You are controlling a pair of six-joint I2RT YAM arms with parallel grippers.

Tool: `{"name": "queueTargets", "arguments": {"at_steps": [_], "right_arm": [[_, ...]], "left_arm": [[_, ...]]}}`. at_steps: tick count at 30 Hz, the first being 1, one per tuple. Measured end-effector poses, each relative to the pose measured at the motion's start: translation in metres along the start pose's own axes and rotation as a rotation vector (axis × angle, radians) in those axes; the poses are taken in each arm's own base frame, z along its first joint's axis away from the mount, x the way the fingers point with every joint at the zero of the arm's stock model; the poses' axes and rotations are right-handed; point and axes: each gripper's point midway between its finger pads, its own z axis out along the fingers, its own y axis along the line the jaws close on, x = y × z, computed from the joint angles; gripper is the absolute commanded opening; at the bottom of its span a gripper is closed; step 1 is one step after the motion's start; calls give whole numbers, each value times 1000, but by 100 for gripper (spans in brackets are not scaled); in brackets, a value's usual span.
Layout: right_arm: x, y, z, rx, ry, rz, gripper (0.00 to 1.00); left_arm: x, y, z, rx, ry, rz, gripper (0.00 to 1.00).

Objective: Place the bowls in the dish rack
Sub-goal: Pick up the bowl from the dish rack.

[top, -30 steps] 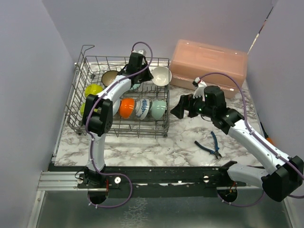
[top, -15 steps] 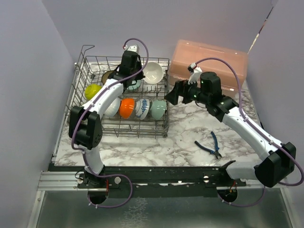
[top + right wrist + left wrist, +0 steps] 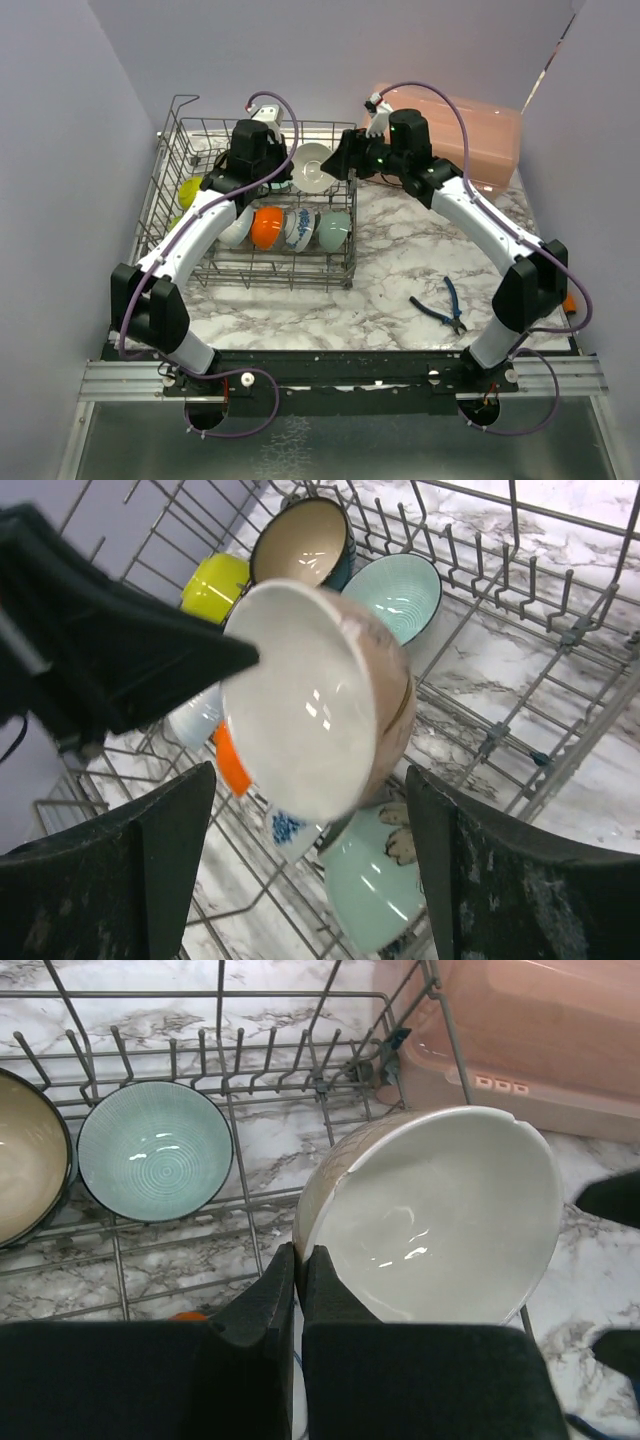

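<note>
One marbled white tabletop point(image 3: 400, 285) carries everything. On its far left stands the large grey wire dish rack point(image 3: 300, 272). To the rack's right, at the far edge, lies a pink plastic lidded box point(image 3: 480, 130). Above the rack's far right corner, the left gripper point(image 3: 298, 1260) is clenched on the rim of a beige bowl with a glossy white inside point(image 3: 440, 1220), holding it tilted in the air. The right gripper point(image 3: 310, 775) is spread wide, both fingers to the right of that bowl and apart from it. Inside the rack, a ribbed pale teal bowl point(image 3: 155, 1150) and a dark bowl with a beige inside point(image 3: 25, 1155) sit at the far side. An orange bowl point(image 3: 266, 226), a blue-patterned white bowl point(image 3: 300, 226) and a lime-yellow bowl point(image 3: 190, 190) stand on edge nearer. Small blue-handled pliers point(image 3: 440, 305) lie near right.
</note>
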Motion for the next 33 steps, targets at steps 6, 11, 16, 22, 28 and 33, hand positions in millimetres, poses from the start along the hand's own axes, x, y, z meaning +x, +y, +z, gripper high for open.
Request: {"name": "queueTargets", "arguments": {"at_steps": [6, 11, 16, 22, 28, 33], "right_arm": [[12, -7, 28, -21, 64, 28, 48], [15, -17, 29, 0, 74, 27, 1], [20, -39, 28, 72, 78, 40, 0], [38, -35, 20, -25, 127, 70, 0], [25, -26, 3, -105, 98, 63, 0], [6, -12, -9, -149, 45, 30, 0]], "left_arm": [[1, -12, -20, 62, -2, -13, 0], [-4, -16, -27, 93, -11, -22, 11], [-16, -46, -37, 209, -48, -46, 67], [-31, -55, -43, 324, -74, -106, 97], [-18, -74, -48, 495, -33, -210, 99], [-6, -88, -53, 595, 13, -280, 99]]}}
